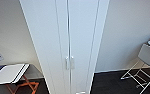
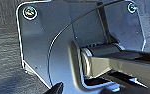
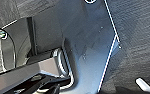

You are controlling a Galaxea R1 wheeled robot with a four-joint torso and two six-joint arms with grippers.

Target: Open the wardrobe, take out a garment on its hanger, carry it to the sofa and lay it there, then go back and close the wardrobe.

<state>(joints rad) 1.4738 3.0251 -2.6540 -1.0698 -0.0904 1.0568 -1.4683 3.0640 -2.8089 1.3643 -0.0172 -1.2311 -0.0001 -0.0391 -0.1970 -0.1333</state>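
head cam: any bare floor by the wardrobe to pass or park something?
Bare dark floor lies between the closed wardrobe and the white-framed chair on the picture's right. The left side is tighter: a folding table with orange legs stands close to the wardrobe, with a narrow strip between.

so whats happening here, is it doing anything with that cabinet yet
Not yet. The robot faces the white wardrobe, whose two doors are shut, with the paired handles meeting at the middle seam. Nothing is touching them. A folding stand with orange legs sits to its left and a white chair to its right, both on dark floor. The wrist views look down at dark carpet past the arms' own plates.
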